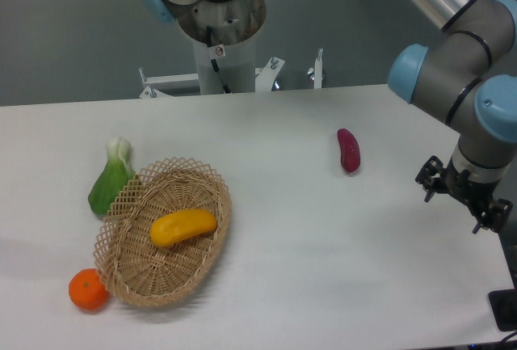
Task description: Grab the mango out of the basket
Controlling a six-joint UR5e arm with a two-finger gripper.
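Observation:
The mango [183, 226] is a smooth yellow-orange fruit lying across the middle of the oval tan wicker basket [129, 273] at the front left of the table. Nothing else is in the basket. My gripper [464, 195] hangs at the far right edge of the view, over the table's right side and far from the basket. Its dark mount and fingers show under the wrist. Its fingers are spread apart, so it is open. It holds nothing that I can see.
A round orange citrus [88, 290] touches the basket's front left rim. A green bok choy [110, 180] lies against its back left. A dark purple sweet potato [348, 150] lies at the right centre. The robot base [220, 35] stands behind the table.

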